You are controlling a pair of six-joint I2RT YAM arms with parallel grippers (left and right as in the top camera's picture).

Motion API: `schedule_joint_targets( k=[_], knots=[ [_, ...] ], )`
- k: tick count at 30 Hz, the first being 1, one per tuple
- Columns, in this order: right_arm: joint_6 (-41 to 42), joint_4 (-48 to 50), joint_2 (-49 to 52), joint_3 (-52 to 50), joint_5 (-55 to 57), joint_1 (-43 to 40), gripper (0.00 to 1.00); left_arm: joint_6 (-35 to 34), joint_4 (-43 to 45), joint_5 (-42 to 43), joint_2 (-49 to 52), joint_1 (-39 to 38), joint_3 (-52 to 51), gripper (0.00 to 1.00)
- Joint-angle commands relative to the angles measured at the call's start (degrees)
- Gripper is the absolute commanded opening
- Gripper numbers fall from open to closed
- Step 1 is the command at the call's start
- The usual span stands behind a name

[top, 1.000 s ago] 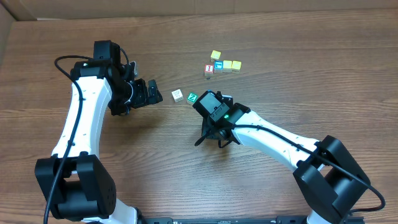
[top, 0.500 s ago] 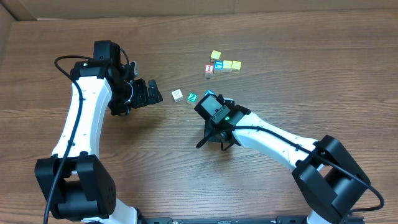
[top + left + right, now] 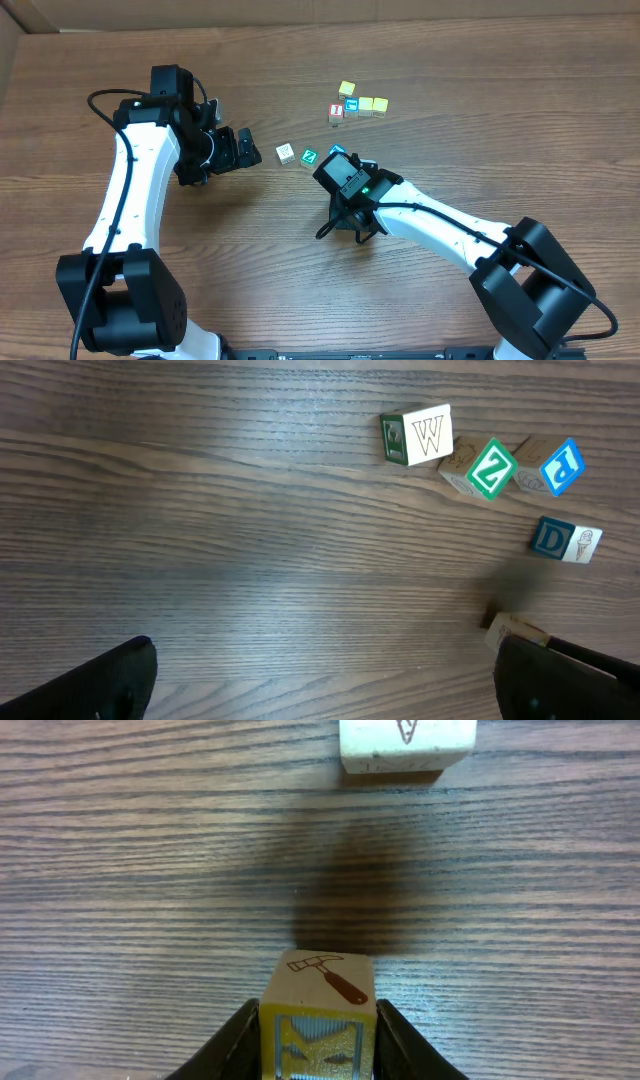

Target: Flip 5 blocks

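Right hand [image 3: 318, 1045] has crept slightly toward the near edge of the wooden counter [image 3: 450, 80], clamped on a pale wooden cube with a hammer picture [image 3: 320, 982], mid-counter. Left hand [image 3: 232, 150] gapes wide, idle. Best approach: roll the wrist fully, seat the cube flat, short of the white cube [image 3: 405, 740] beyond, then release.

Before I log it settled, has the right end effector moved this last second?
Yes, slightly: the right end effector, holding the hammer block, drew away from the green Z block, down-frame, uncovering a blue block.
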Motion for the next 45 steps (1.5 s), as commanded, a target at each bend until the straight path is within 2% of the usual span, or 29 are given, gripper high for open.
schedule_joint_targets(
  k=[1, 38, 40, 43, 45],
  knots=[
    [-0.2, -0.1, 0.2, -0.3, -0.2, 0.2, 0.36, 0.0, 0.1, -0.3, 0.5, -0.7, 1.1, 1.0],
    [-5.3, 0.0, 0.2, -0.3, 0.0, 0.2, 0.37, 0.0, 0.1, -0.3, 0.5, -0.7, 1.1, 1.0],
    [-5.1, 0.6, 0.2, -0.3, 0.0, 0.2, 0.41, 0.0, 0.1, -0.3, 0.5, -0.7, 1.1, 1.0],
    [-5.2, 1.5, 0.2, 0.7, 0.0, -0.4, 0.53, 0.0, 0.1, -0.3, 0.5, -0.7, 1.1, 1.0],
    [-5.4, 0.1, 0.2, 2.6, 0.0, -1.6, 0.56, 0.0, 0.1, -0.3, 0.5, -0.7, 1.1, 1.0]
  ],
)
